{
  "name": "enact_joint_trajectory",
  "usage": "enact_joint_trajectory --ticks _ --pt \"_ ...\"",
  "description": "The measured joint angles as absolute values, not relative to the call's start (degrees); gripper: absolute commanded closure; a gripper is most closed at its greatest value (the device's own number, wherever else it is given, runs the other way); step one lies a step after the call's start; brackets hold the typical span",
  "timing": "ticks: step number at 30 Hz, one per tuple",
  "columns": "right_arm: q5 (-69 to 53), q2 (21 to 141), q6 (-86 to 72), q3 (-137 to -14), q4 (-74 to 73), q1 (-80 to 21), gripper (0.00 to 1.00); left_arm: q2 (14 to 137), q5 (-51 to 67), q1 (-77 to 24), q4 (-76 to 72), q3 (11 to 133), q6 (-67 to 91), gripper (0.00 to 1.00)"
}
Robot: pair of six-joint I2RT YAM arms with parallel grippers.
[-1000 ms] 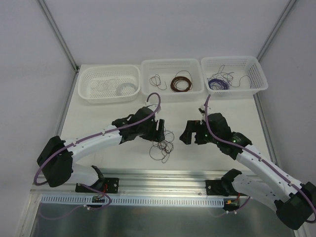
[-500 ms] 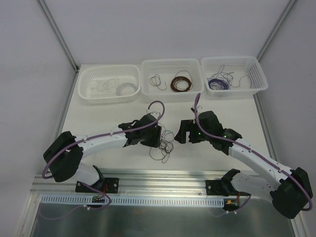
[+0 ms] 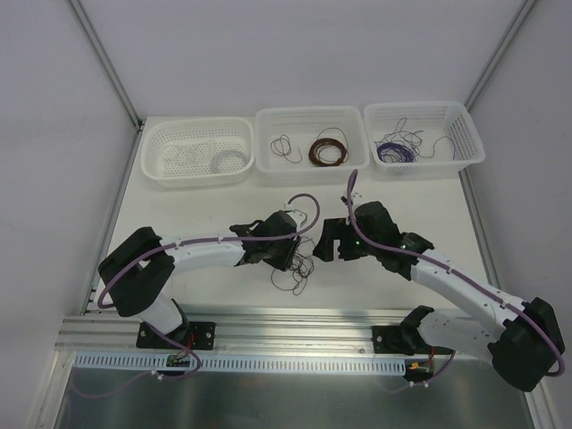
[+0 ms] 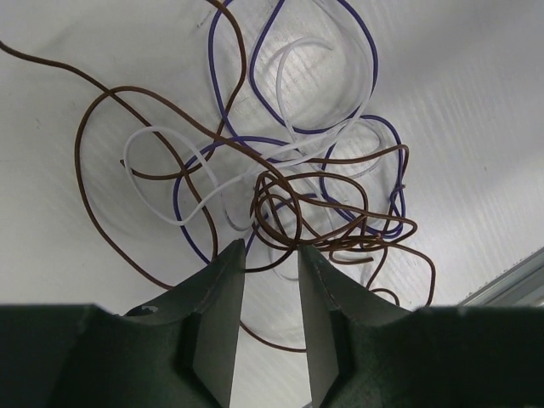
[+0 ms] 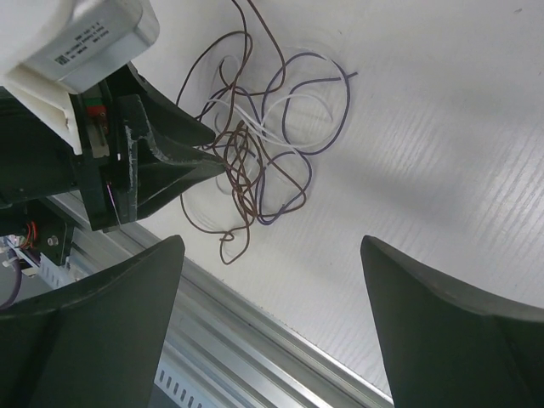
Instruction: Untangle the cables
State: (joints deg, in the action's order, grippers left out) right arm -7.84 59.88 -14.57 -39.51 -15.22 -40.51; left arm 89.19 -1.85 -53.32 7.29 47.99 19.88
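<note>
White desk [image 3: 206,214] surface is seen beneath the cables [image 3: 297,266], which lie as one loose tangle of thin brown, purple and pale strands in the lower middle of the top view, between the two arms and just above the metal rail [image 3: 295,318] at the desk's near edge.

The left pincer [image 4: 270,251] is lowered onto the left side of the tangle. In the left wrist view its jaws are parted by only a narrow gap, and a dense knot of brown loops is seen right at the fingertips, with a few strands reaching into the gap. The strands are not seen to be clamped.

The right pincer [image 5: 272,246] is held just to the right of the tangle and above it. Its jaws are spread wide and nothing is held between them. In the right wrist view the tangle is framed between the two fingers, with the left pincer's tips meeting it from the left of the frame.

Three white baskets are lined up along the top of the desk, well apart from the tangle. White coils are seen in the left basket [image 3: 197,179], a round brown coil and a small dark wire in the middle basket [image 3: 311,113], and purple wires in the right basket [image 3: 429,166].
</note>
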Motion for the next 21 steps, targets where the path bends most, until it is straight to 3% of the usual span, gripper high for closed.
enact_joint_trajectory --ticks 3,8,13,21 --pt "-7.97 60.80 -14.79 -39.51 -14.94 -40.73 0.11 89.84 -1.89 -53.32 7.07 48.42 19.20 0.75" --pt "-8.38 62.13 -15.55 -39.51 -13.43 -40.84 0.12 90.00 -1.89 -53.32 6.28 48.99 18.24 1.00" --pt "-9.30 64.99 -16.67 -39.53 -11.00 -41.04 0.12 87.64 -1.48 -53.32 6.39 48.40 17.54 1.00" --pt "-9.93 77.60 -16.86 -44.51 -9.72 -44.69 0.16 71.77 -0.73 -53.34 8.23 47.31 19.07 1.00"
